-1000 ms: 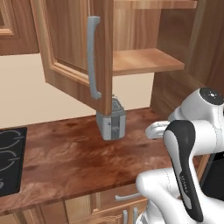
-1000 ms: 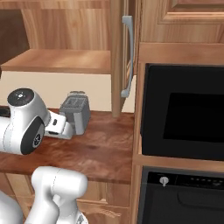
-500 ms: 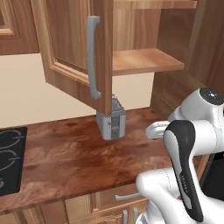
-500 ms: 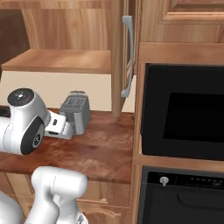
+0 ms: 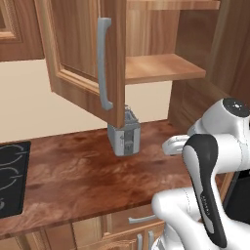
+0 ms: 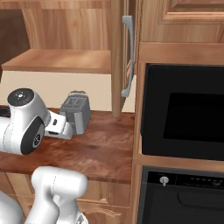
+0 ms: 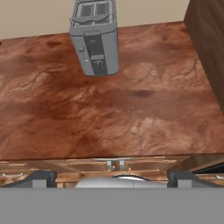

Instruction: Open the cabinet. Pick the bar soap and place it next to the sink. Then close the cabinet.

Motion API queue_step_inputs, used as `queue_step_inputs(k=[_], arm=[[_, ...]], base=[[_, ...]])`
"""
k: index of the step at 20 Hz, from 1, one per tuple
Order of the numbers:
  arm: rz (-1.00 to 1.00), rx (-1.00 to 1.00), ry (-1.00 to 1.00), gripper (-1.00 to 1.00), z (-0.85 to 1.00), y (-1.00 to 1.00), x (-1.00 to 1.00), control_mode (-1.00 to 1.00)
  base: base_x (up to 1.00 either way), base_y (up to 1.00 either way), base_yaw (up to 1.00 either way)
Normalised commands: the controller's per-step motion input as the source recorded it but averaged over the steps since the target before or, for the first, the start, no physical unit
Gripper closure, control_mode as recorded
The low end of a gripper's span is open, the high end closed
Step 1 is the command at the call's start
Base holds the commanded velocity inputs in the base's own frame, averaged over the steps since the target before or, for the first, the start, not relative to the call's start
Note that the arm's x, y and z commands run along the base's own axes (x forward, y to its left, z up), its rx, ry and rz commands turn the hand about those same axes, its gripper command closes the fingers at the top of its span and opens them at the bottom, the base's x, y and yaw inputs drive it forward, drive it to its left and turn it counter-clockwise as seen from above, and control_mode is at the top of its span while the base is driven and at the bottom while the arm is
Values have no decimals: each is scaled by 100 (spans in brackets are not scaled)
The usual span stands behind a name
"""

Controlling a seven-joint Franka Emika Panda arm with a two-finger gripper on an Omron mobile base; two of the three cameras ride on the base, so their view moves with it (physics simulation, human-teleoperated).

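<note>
Brown counter (image 7: 131, 113) carries a grey toaster (image 7: 95, 37) near the wall. Above it the cabinet (image 5: 93, 58) hangs open, shelf (image 5: 161, 68) bare. Gripper (image 7: 111, 177) fingers spread apart over the counter's front edge.

The scene is seen by the two base views from behind the arm, left and right, facing forward and down. The toaster (image 5: 124, 138) (image 6: 76, 110) and brown surface (image 5: 78, 180) (image 6: 103, 151) are shared by both. From the hand view, the surface (image 7: 131, 118) and toaster (image 7: 95, 37) are viewed steeply from close above.
</note>
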Motion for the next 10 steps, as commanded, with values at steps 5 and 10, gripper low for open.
queue_step_inputs(k=[5, 10], arm=[[0, 0, 0, -100, 0, 0, 0, -100], [0, 0, 0, -100, 0, 0, -2, -100]], base=[[0, 0, 0], [0, 0, 0]])
